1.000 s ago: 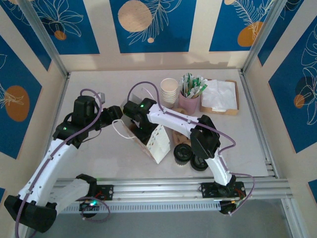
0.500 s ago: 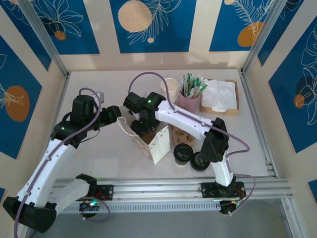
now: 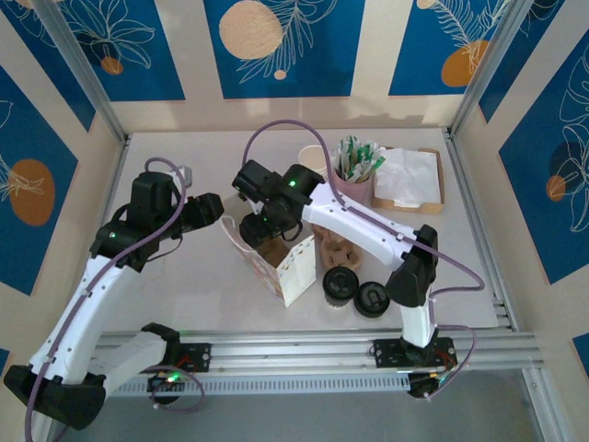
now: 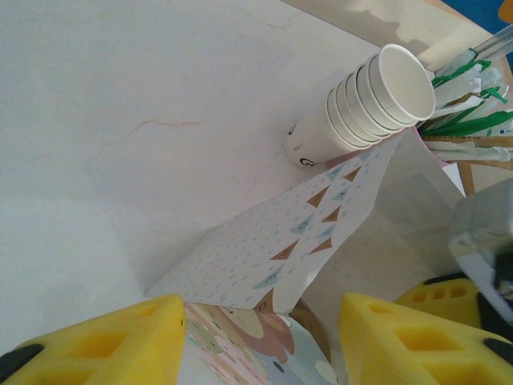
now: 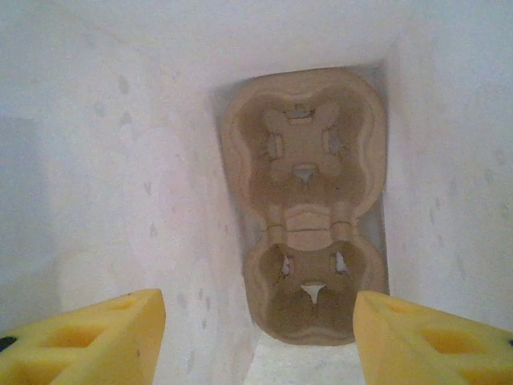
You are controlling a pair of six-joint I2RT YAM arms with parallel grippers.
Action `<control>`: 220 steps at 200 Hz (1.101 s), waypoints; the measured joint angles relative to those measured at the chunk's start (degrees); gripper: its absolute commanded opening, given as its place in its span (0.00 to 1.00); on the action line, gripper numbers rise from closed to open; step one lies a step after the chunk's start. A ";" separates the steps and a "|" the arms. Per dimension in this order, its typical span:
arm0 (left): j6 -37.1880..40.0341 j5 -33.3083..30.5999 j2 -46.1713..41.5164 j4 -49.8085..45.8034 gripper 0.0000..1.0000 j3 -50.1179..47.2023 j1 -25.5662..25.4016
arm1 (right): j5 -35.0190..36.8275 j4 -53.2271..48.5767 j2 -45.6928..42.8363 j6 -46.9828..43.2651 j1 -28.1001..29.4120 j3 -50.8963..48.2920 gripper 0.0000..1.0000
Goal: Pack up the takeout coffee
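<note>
The takeout coffee (image 3: 339, 284), a round black-lidded cup, stands just right of the patterned paper bag (image 3: 293, 272), at whose mouth the right gripper (image 5: 258, 329), spread and empty, its elbow swung rightward since a second ago, faces a moulded pulp carrier (image 5: 304, 160), while the left gripper (image 4: 263, 337) stands parted astride the bag's edge.

Black-lidded takeout coffee (image 3: 340, 284) upright beside bag (image 3: 293, 272)

I look down on a pale worktop (image 3: 184, 157) boxed in by walls (image 3: 276, 46) of deep blue panels with orange discs and white leaf drawings, set between cream stripes. Metal posts (image 3: 80, 69) slant up from its back corners, an aluminium rail (image 3: 304, 345) runs along its near edge, and the light is soft and even.
</note>
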 measured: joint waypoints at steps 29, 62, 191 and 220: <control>0.33 -0.15 0.00 -1.11 0.54 1.27 0.00 | 0.46 -1.31 -1.05 0.63 0.37 1.62 0.63; 0.35 -0.37 0.00 -2.32 0.55 2.27 0.00 | 1.79 -2.84 -1.44 1.03 1.03 2.27 0.63; 0.37 -0.26 0.33 -6.12 0.56 2.86 -0.04 | 4.42 -4.13 -5.79 1.88 3.54 2.21 0.47; 0.39 0.09 0.33 -6.75 0.56 3.17 -0.09 | 4.79 -3.91 -6.49 1.95 3.93 1.36 0.39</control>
